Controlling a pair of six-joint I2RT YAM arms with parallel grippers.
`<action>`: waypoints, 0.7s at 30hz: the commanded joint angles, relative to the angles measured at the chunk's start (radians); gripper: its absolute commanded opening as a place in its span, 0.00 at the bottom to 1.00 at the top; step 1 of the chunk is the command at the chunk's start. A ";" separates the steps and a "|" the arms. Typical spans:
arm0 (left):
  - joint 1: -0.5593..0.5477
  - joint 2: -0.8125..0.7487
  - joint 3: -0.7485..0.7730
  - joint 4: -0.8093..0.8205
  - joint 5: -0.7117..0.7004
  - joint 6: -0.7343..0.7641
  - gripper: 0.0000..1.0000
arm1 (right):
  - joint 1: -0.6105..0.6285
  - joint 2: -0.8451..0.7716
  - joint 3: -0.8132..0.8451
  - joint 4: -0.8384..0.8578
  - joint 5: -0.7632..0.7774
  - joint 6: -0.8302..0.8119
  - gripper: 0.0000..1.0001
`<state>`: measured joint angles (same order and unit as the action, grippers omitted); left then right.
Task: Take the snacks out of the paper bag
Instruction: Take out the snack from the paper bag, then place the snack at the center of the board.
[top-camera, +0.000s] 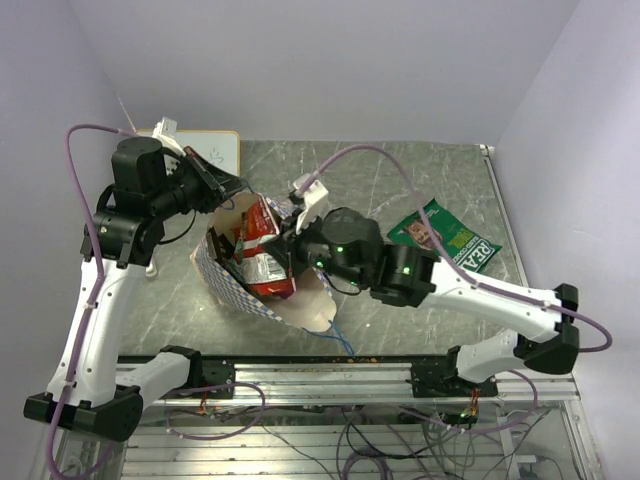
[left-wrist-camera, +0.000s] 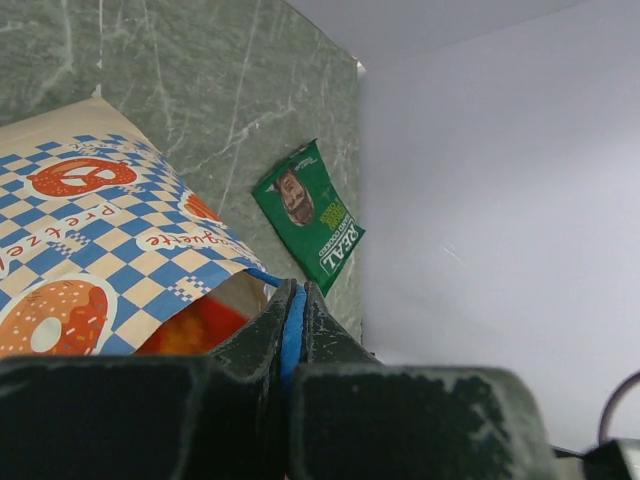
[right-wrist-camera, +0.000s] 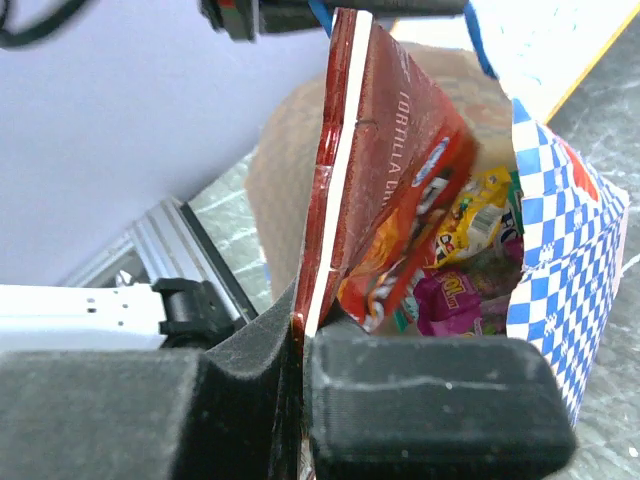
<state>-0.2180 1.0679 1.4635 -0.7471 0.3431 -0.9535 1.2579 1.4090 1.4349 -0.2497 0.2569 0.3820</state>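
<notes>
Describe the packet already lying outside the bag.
Start at the checkered paper bag mid-table. To its right, a flat packet lies alone on the marble table. It is green with white REAL lettering, the only snack outside the bag.

Bright, even white light falls from above. The tabletop (top-camera: 400, 180) right of the paper bag (top-camera: 225, 285) carries only soft, faint shadows and a dull sheen. The walls (top-camera: 300, 60) behind the bag are evenly lit, and the overhead view is sharp throughout. In the wrist views the left pincer (left-wrist-camera: 293, 330) and right pincer (right-wrist-camera: 300, 345) loom dark and blurred up close. The green packet (left-wrist-camera: 308, 213) beyond the bag is crisp. Glare streaks the glossy red bag (right-wrist-camera: 390, 190) at the paper bag's mouth.
</notes>
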 joint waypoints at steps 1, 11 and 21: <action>-0.007 -0.008 0.028 0.060 -0.020 0.012 0.07 | -0.003 -0.102 0.059 -0.042 -0.019 0.015 0.00; -0.008 0.022 0.025 0.078 0.006 0.018 0.07 | -0.004 -0.250 0.186 -0.260 0.183 -0.006 0.00; -0.007 0.042 0.033 0.090 0.074 0.012 0.07 | -0.004 -0.211 0.368 -0.317 0.716 -0.192 0.00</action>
<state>-0.2180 1.1099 1.4631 -0.7197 0.3481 -0.9394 1.2575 1.1824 1.7641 -0.5518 0.6548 0.2695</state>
